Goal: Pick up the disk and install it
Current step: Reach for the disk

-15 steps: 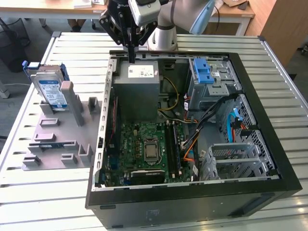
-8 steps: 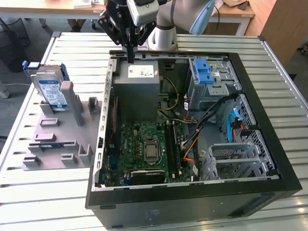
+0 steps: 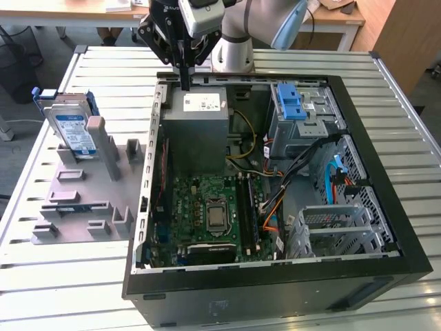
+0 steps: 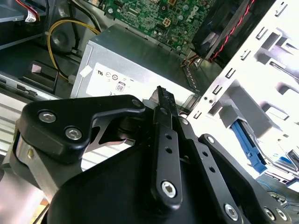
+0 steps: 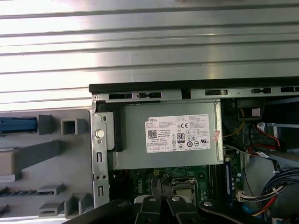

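Upper left, the disk (image 3: 74, 131) is propped upright for grasping, while the gripper (image 3: 185, 84) is poised top centre, jaws clenched on nothing.

The counter (image 3: 62, 283) is a ribbed, silvery metal top spanning the exterior view. Across the centre and right of the frame an open black computer case (image 3: 275, 298) lies flat on it. At left, just beside the case, sits a grey slotted fixture plate (image 3: 76, 207).

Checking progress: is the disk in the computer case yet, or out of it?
Out. The disk stands on edge in the grey holder on the exterior view's left, outside the computer case.
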Controlling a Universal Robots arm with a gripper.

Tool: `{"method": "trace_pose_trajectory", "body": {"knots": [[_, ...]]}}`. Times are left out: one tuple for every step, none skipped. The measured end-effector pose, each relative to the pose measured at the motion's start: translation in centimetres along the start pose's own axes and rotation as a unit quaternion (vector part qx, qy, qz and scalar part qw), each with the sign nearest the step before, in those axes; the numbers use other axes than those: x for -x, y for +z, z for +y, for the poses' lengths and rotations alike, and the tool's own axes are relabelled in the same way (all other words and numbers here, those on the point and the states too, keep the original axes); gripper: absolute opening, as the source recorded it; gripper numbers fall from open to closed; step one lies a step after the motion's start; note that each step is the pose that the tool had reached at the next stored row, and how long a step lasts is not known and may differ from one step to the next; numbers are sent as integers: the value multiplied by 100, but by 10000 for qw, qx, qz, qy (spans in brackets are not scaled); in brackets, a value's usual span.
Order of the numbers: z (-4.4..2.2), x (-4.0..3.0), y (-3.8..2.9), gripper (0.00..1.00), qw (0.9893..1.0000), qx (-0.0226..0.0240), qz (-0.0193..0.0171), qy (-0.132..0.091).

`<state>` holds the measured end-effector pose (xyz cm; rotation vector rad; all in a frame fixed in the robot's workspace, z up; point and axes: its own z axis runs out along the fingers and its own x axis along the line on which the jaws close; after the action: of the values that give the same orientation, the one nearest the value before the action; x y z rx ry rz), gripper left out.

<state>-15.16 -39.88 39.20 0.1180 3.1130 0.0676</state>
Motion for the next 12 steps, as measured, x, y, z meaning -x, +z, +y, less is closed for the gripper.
{"method": "trace_pose_trajectory", "body": {"knots": [[-1,-6,0,11,10000,0,0,0],[-1,-11,0,11,10000,0,0,0],[-1,-15,0,11,10000,0,0,0],[-2,-20,0,11,10000,0,0,0],[-2,-25,0,11,10000,0,0,0],[-2,-29,-1,11,10000,0,0,0],[-3,-34,-1,11,10000,0,0,0],[-3,-39,0,11,10000,0,0,0],[-3,-43,-1,11,10000,0,0,0],[-4,-48,-1,11,10000,0,0,0],[-4,-53,-1,11,10000,0,0,0],[-4,-58,-1,11,10000,0,0,0]]}}
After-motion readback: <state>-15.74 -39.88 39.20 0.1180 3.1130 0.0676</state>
